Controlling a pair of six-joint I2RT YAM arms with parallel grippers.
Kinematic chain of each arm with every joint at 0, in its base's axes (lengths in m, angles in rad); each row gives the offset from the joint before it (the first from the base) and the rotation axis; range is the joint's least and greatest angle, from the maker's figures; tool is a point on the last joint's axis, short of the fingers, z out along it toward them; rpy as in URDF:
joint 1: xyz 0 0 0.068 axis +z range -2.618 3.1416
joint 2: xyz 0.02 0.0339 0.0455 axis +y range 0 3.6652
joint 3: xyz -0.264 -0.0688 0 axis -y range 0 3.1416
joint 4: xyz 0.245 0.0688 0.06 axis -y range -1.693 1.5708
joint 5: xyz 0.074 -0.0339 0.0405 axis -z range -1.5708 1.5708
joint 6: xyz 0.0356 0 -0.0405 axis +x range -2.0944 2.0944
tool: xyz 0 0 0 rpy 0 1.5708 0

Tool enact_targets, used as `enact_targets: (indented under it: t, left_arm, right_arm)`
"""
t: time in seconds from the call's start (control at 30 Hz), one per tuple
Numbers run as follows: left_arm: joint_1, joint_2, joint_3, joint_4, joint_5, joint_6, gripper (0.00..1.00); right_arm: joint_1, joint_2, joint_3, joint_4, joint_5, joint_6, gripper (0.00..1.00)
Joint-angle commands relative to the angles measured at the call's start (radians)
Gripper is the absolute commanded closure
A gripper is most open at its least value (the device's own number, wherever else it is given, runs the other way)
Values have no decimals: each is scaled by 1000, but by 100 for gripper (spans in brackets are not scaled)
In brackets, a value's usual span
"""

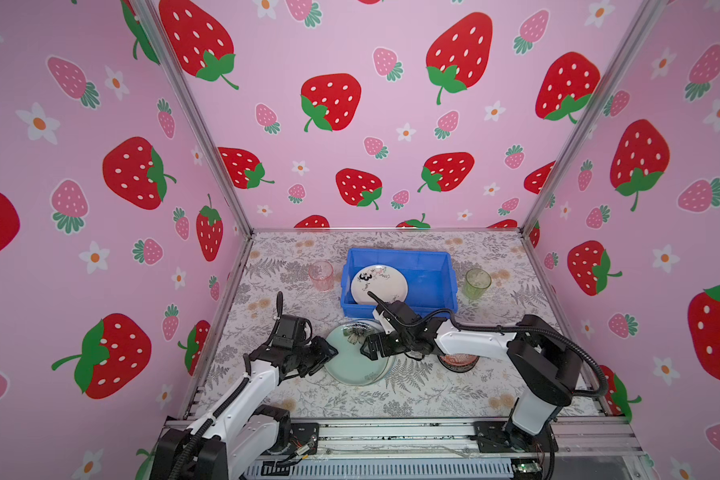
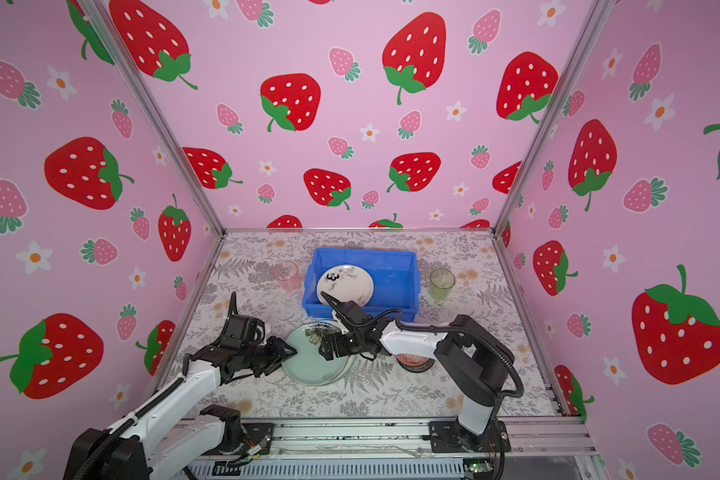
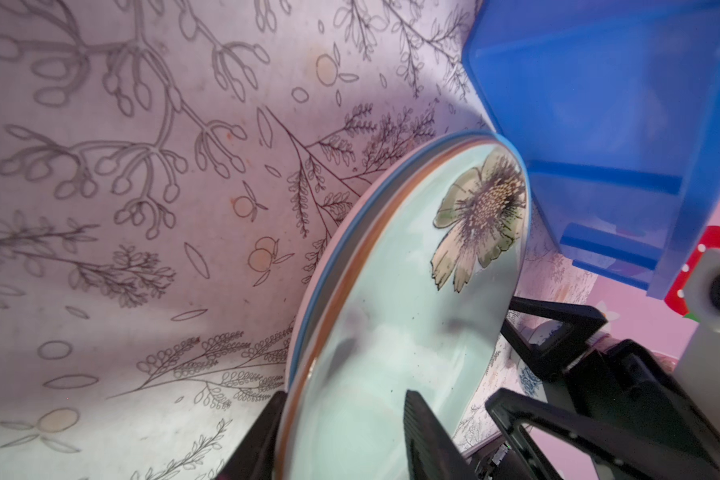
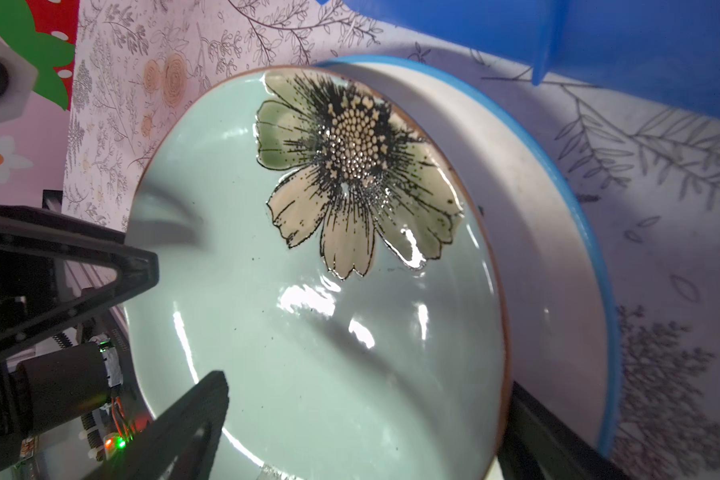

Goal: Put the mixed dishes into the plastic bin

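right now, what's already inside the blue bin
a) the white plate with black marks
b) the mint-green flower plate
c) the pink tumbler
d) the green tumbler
a: the white plate with black marks sits inside the blue bin, while the mint-green flower plate, the pink tumbler and the green tumbler are all outside it.

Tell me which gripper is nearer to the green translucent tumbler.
Right. The right gripper is at the edge of the round mint-green flower plate that faces the green translucent tumbler. The left gripper is at the plate's opposite edge, farther away.
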Motion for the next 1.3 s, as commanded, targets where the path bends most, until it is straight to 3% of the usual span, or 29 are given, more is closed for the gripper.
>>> enact_targets:
  t: [0.0,0.73,0.87,0.93,1.27]
  left_arm:
    - [-2,-25,29,26,38,-17,57]
    - [-1,-55,33,26,35,-42,83]
    - [-2,-63,30,26,37,-42,89]
    - [-2,-67,29,30,45,-38,100]
    - [0,-98,38,24,73,-7,100]
  right_arm:
    - [16,17,36,45,-39,-14,2]
    - [16,-2,20,37,-28,-18,3]
    - [16,-6,16,37,-28,-18,3]
    - [16,-10,16,36,-25,-18,3]
    - [-3,-52,28,9,-24,-24,2]
